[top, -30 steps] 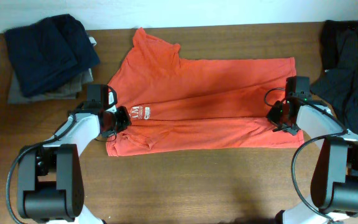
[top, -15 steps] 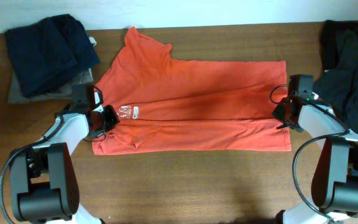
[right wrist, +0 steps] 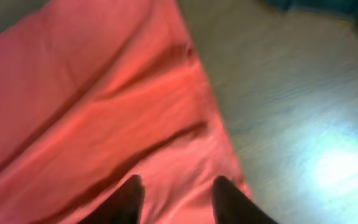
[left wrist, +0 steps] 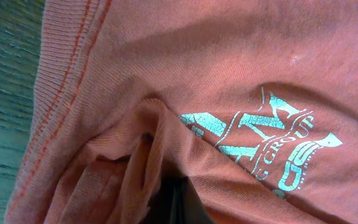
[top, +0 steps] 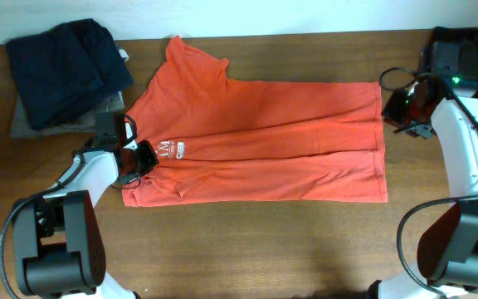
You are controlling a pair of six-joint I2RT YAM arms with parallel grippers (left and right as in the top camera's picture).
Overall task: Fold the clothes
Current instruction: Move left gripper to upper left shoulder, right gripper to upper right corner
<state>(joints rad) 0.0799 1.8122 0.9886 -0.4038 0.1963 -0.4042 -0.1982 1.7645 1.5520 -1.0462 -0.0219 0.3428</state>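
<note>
The clothes, a red-orange T-shirt (top: 264, 141), lie folded lengthwise across the table, with white lettering (top: 173, 150) near the left end. My left gripper (top: 143, 158) is shut on a bunched fold of the shirt beside that lettering. In the left wrist view, fabric (left wrist: 197, 62) wraps the dark jaw tips (left wrist: 174, 208) just below the print (left wrist: 266, 149). My right gripper (top: 398, 106) hangs open over the shirt's right hem. In the right wrist view its two fingertips (right wrist: 178, 190) stand apart above the cloth (right wrist: 92, 106) with nothing between them.
A pile of dark navy clothes (top: 69, 71) lies on a grey garment (top: 56, 126) at the back left. More dark clothes (top: 463, 75) are heaped at the back right, behind the right arm. Bare wooden table (top: 264, 241) runs along the front.
The left gripper first dragged the shirt leftward, then held still. The right gripper opened, let go of the right hem and rose toward the back right.
</note>
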